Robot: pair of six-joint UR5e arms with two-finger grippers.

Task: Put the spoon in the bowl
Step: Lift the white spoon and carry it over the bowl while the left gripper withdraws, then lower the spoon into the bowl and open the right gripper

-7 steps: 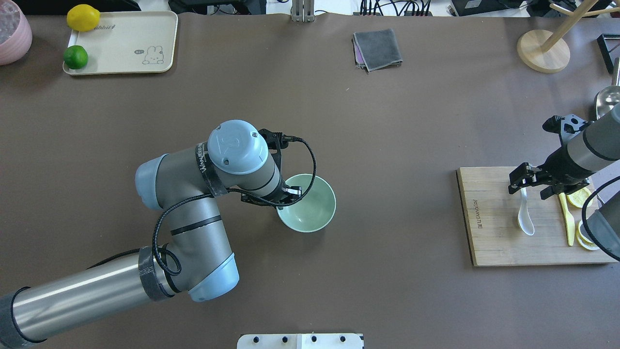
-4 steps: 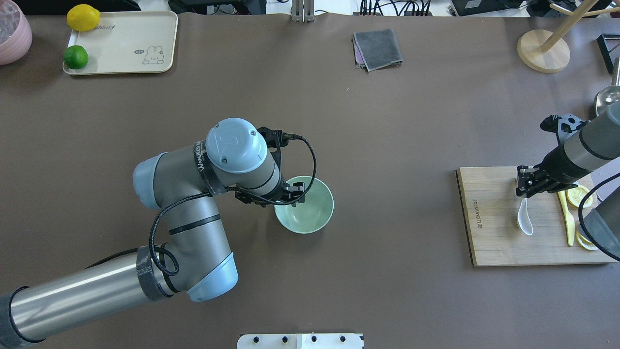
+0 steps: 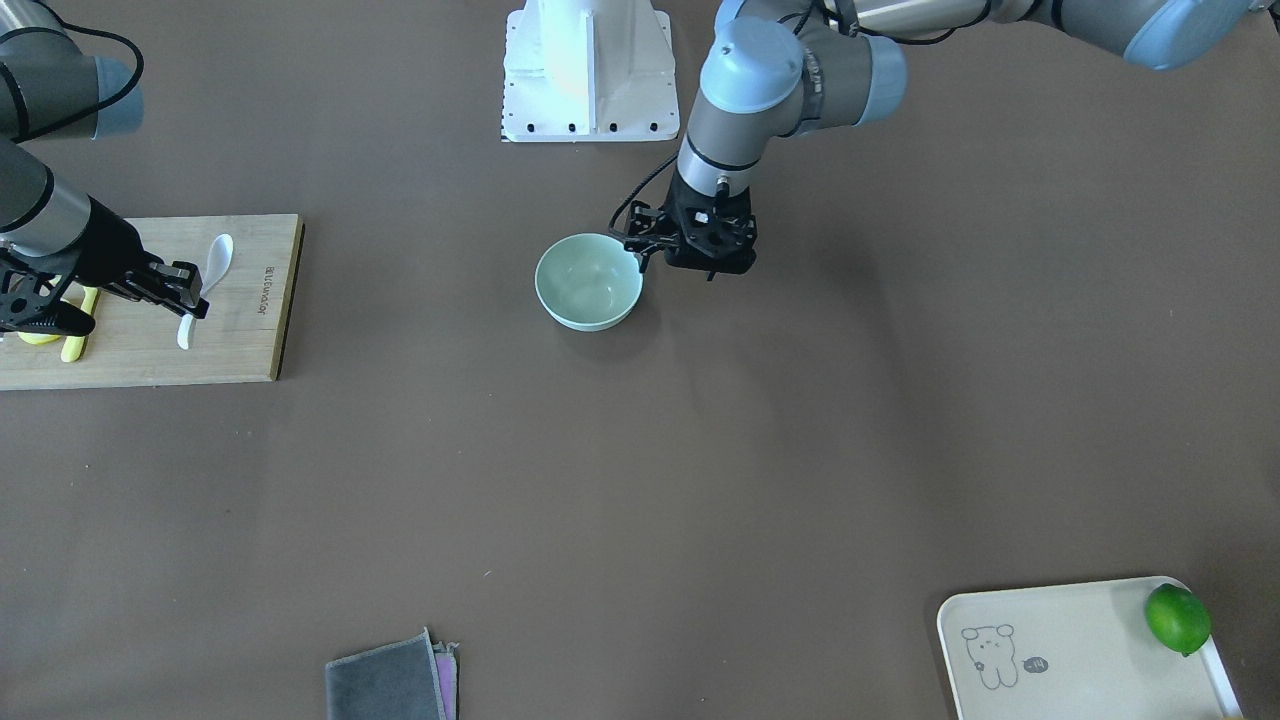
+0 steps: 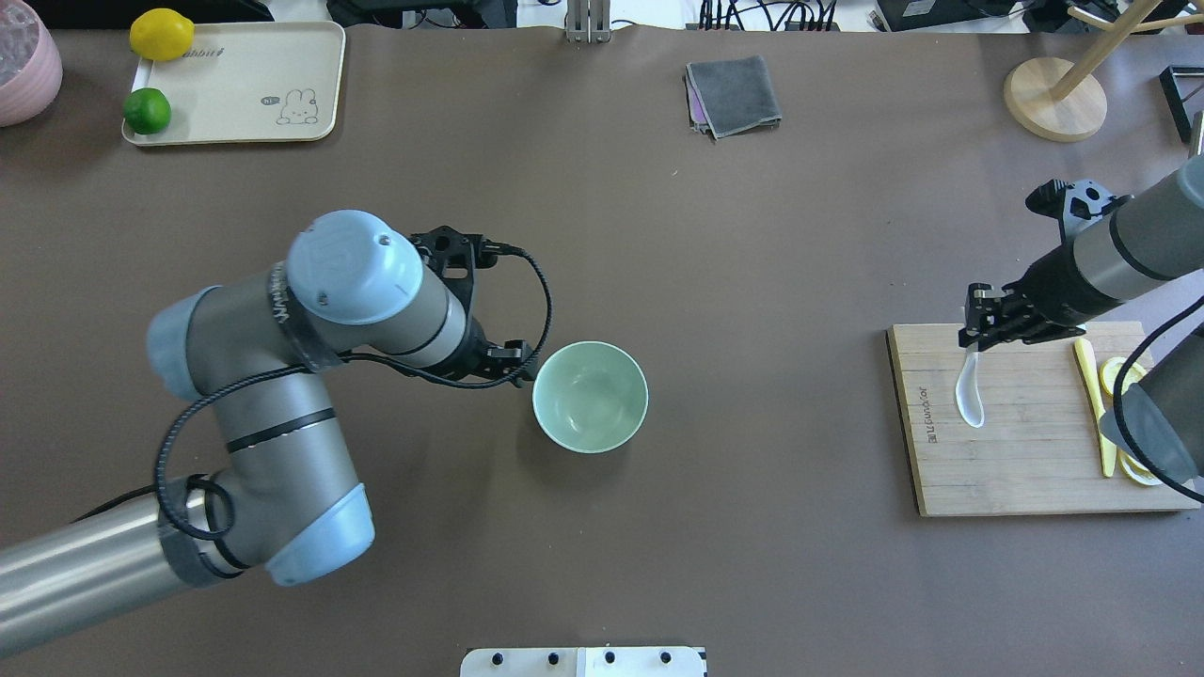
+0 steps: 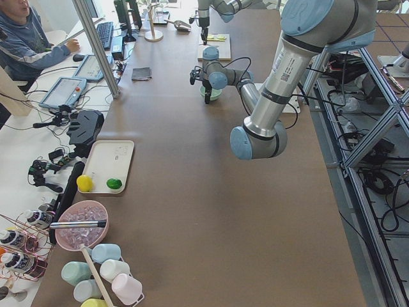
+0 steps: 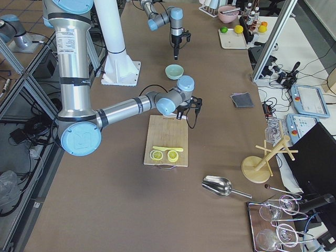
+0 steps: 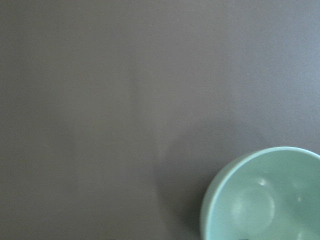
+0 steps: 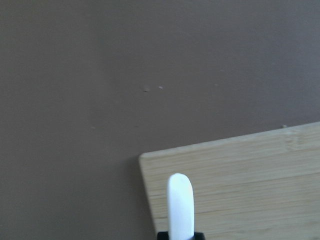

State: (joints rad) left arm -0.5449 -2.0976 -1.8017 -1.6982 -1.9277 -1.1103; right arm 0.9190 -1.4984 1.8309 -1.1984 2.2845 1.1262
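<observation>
You have the right gripper (image 4: 978,331) closed on the spoon (image 4: 970,395) by its handle, scoop hanging over the cutting board (image 4: 1016,470). Your left gripper (image 4: 515,363) sits just beside the rim of the bowl (image 4: 590,396); it's open. Bowl empty, well apart from the spoon. Grasp looks done; carry and release left.

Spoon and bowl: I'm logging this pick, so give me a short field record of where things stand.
spoon: handle held in right tool, over board
bowl: empty, upright, well apart from board
left tool: beside bowl's rim, open
task: spoon not yet in bowl
</observation>
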